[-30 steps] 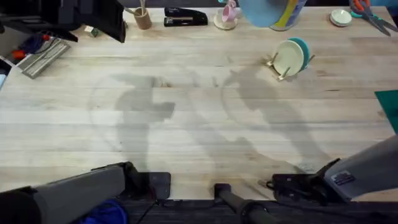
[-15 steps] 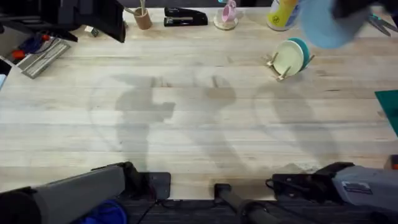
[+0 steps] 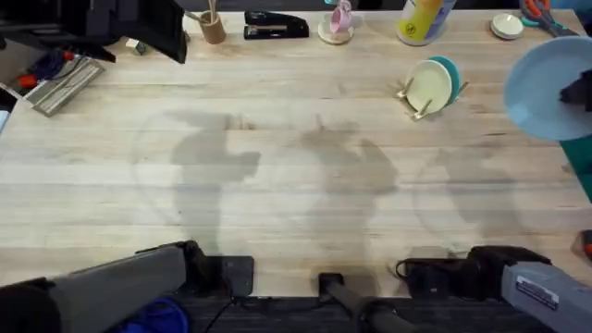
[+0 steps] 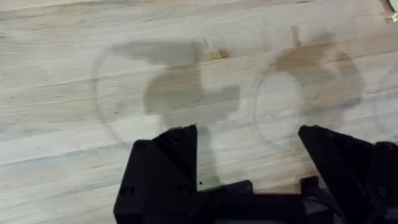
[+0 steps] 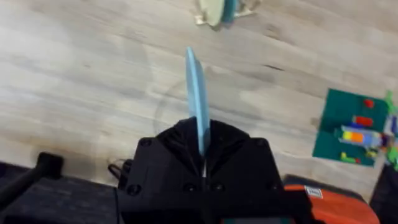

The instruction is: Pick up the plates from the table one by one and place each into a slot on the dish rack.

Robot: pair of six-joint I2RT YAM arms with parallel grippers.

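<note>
My right gripper (image 5: 202,149) is shut on a light blue plate (image 5: 196,87), which I see edge-on and upright between the fingers. From overhead, that light blue plate (image 3: 546,88) hangs in the air at the right edge, right of the dish rack (image 3: 413,100), with the right gripper (image 3: 579,91) dark behind it. The small wooden dish rack (image 5: 202,18) holds a pale yellow plate (image 3: 429,85) and a teal plate (image 3: 450,69) standing in its slots. My left gripper (image 4: 249,152) is open high over the bare table (image 4: 74,81), near the far left.
Along the far edge stand a wooden cup of sticks (image 3: 213,26), a black stapler (image 3: 276,25), a pink object (image 3: 339,23), a yellow bottle (image 3: 425,18), a small white dish (image 3: 507,25) and scissors (image 3: 548,17). A green mat (image 5: 351,127) with bricks lies at the right.
The light blue plate, held by my right gripper, has swung from above the far edge near the bottle rightward and nearer, to the right of the rack. The left arm has stayed put.
</note>
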